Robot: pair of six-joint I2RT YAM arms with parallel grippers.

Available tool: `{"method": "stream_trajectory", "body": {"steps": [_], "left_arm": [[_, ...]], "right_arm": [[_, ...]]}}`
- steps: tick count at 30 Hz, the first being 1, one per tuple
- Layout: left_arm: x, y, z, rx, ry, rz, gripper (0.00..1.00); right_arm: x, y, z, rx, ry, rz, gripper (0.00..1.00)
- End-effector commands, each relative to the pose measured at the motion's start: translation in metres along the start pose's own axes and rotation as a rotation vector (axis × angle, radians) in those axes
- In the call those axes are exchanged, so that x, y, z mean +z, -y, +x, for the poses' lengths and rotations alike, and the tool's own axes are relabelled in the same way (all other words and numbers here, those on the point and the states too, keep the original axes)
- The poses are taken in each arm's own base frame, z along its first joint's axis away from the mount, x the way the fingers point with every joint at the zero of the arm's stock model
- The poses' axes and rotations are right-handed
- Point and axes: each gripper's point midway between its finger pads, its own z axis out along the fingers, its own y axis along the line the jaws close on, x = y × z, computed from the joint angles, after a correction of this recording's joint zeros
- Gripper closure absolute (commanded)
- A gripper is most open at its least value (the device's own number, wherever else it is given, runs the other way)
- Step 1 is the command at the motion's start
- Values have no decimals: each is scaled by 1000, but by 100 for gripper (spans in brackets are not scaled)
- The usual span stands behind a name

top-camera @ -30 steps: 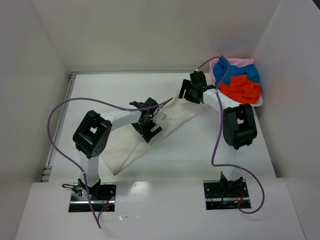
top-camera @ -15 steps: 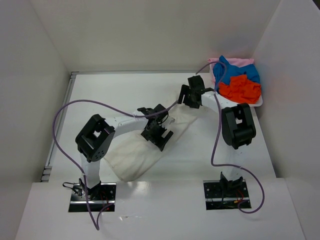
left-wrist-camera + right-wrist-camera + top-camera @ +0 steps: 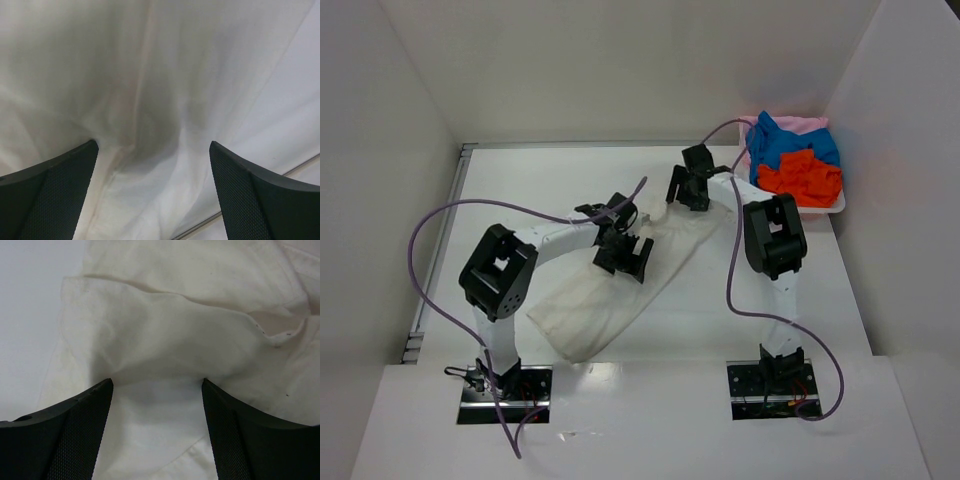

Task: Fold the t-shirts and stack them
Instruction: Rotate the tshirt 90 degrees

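Top view: white shirt (image 3: 610, 295) lies on the table (image 3: 520, 190) as a long diagonal band, near-left to far-right. The other shirts (image 3: 798, 160) are heaped in the tray (image 3: 835, 208), far right. The left gripper (image 3: 625, 262) sits over the band's middle, the right gripper (image 3: 686, 197) at its far end. Left wrist: fingers (image 3: 55, 195) spread wide, flat cloth below, nothing pinched. Right wrist: jaws apart with a raised fold between them, not clamped. Reads as mid-fold on the first shirt. Next move likely needs both claws to close on cloth, then fold the band across.

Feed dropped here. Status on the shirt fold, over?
Left claw open over off-white shirt, midway. Right claw open at its far end. Coloured shirts heaped far right. Nothing blocking.
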Motion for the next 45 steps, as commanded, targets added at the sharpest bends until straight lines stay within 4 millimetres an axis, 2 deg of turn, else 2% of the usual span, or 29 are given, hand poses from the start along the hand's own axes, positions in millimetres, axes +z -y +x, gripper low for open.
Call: {"method": "stream_trajectory", "body": {"steps": [1,2,3,5,6,8,9,10,11,12,13,14,16,20,22,23,24,27,28,30,31,32,34,35,37,39,43,44,45], "left_arm": [[-29,-1,-23,-9,97,4,0],[-40,3,-27,-1,127,12,0],[-47,-3,-32,-7,155,-15,0],[-72,-1,-43,20,225,-19,0],[-81,0,-46,24,253,-26,0],[-113,-5,-60,30,359,-50,0],[-120,-5,-60,33,382,-54,0],[-128,-8,-65,27,423,-53,0],[-141,-5,-66,40,458,-35,0],[-144,-12,-65,25,465,-43,0],[-145,-10,-63,27,468,-10,0],[-139,-13,-58,36,450,-17,0],[-131,-19,-48,15,403,-21,0],[-113,-24,-35,0,333,-22,0],[-108,-28,-30,-30,323,-32,0],[-100,-26,-26,-35,305,-29,0],[-95,-33,-26,-55,299,-62,0],[-70,-47,-11,-101,218,-142,0],[-65,-51,-6,-108,189,-159,0],[-52,-52,-2,-104,153,-172,0],[-48,-50,0,-106,140,-171,0],[-40,-52,4,-110,116,-177,0],[-33,-57,10,-125,86,-194,0],[-26,-58,14,-121,64,-206,0],[-22,-60,16,-123,49,-210,0],[-10,-56,25,-109,2,-190,0],[11,-45,49,-88,-99,-160,0],[16,-41,54,-73,-125,-145,0],[17,-33,54,-65,-126,-113,0]], "right_arm": [[19,-3,3,-20,-25,41,22],[20,-9,-8,-18,-3,28,22],[28,-11,-1,-27,-22,33,22],[35,-16,-7,-26,-12,27,22],[35,-27,-14,-33,3,10,22],[49,-36,-8,-52,-19,-8,22],[48,-44,-21,-50,6,-24,22],[60,-52,-12,-61,-13,-40,22],[58,-67,-28,-58,17,-84,22],[60,-77,-26,-67,9,-107,22],[73,-78,-21,-68,-6,-117,22],[68,-96,-34,-74,25,-156,22],[72,-109,-36,-84,30,-179,22],[74,-160,-49,-101,77,-318,22],[69,-179,-52,-124,92,-385,22],[58,-189,-63,-115,120,-417,22],[56,-190,-66,-115,127,-421,22],[38,-188,-79,-128,155,-389,20],[16,-188,-96,-133,200,-371,20],[2,-180,-101,-163,212,-325,17],[-34,-185,-123,-165,276,-334,16],[-31,-172,-117,-160,262,-278,14],[-57,-171,-131,-163,318,-271,9],[-78,-164,-134,-168,337,-254,8],[-99,-162,-139,-163,367,-257,4],[-118,-154,-135,-161,368,-246,3],[-131,-135,-123,-156,369,-206,1],[-121,-126,-109,-151,344,-193,1],[-133,-123,-111,-135,365,-191,1]]}}
